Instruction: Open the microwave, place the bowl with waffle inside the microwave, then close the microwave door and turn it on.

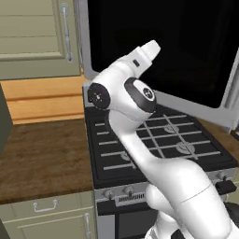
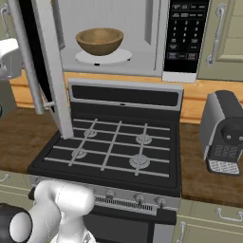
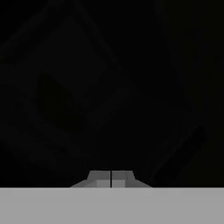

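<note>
The gripper (image 3: pixel 111 178) is seen closed, its two fingertips pressed together with nothing between them, facing the black glass of the microwave door (image 1: pixel 158 46). The door is swung wide open over the gas stove (image 2: pixel 114 152), its silver frame edge standing in front of the cavity's left side. Inside the microwave (image 2: pixel 161 42), the wooden bowl (image 2: pixel 99 41) is set upright on the white turntable (image 2: pixel 121 57). The waffle cannot be made out. A coffee machine (image 2: pixel 222 133) stands on the counter (image 1: pixel 42 154) right of the stove.
</note>
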